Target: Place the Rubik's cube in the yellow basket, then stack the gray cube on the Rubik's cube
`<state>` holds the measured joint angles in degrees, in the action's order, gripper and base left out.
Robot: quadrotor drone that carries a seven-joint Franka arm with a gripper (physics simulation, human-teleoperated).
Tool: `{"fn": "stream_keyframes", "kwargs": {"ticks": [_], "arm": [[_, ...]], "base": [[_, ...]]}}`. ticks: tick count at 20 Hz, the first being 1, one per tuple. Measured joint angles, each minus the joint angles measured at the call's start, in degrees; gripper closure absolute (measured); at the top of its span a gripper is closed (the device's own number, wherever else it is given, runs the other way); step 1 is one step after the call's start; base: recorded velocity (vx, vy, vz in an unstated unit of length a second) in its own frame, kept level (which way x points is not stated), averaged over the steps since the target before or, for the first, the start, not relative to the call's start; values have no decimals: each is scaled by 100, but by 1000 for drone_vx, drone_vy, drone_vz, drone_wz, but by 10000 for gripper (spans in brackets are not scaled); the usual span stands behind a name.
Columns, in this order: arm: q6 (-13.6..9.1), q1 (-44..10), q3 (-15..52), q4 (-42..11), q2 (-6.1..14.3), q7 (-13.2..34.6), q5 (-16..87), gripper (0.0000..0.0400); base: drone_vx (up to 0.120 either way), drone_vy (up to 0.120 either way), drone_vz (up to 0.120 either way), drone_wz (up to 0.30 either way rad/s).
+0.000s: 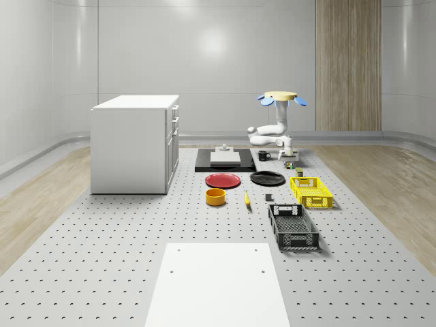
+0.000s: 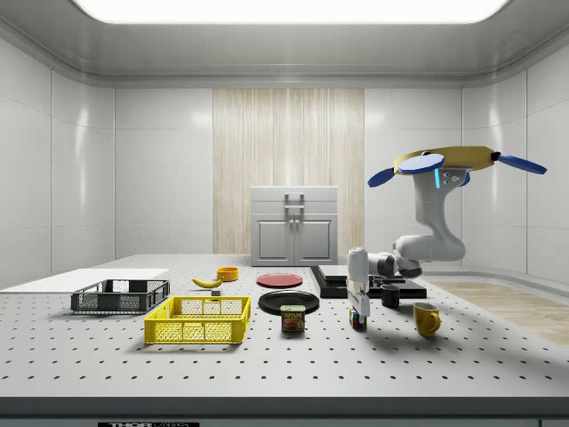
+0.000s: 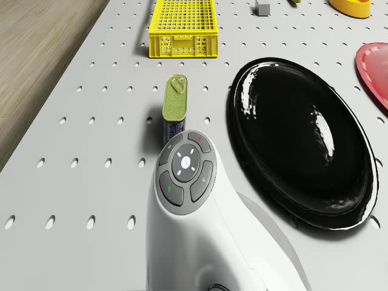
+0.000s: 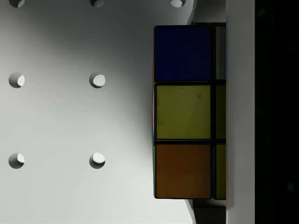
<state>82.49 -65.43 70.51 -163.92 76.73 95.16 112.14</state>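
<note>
Your Rubik's cube (image 4: 189,112) sits on the perforated tabletop (image 2: 462,356) under the gripper (image 2: 357,307), between the canned-meat tin (image 2: 292,318) and the yellow mug (image 2: 427,318). The fingers are grasping it. The yellow basket (image 2: 198,320) lies past the tin. Your drone (image 2: 444,164) hovers above the tabletop's far end.

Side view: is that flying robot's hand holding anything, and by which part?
Yes, by the fingers. The drone hovers above the grey perforated table; its hand is down at the multicoloured Rubik's cube resting there, and the fingers grip it.
</note>
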Motion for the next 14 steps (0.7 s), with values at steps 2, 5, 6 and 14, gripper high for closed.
{"fn": "stream_keyframes", "kwargs": {"ticks": [2, 5, 6, 14], "arm": [[25, -10, 2, 3, 26, 8, -8, 68], [44, -25, 42, -2, 57, 24, -55, 72], [34, -30, 88, -11, 63, 33, -101, 73], [-108, -100, 679, -101, 98, 141, -685, 75]], "base": [[0, 0, 0, 0], [0, 0, 0, 0], [0, 0, 0, 0], [15, 0, 75, 0]]}}
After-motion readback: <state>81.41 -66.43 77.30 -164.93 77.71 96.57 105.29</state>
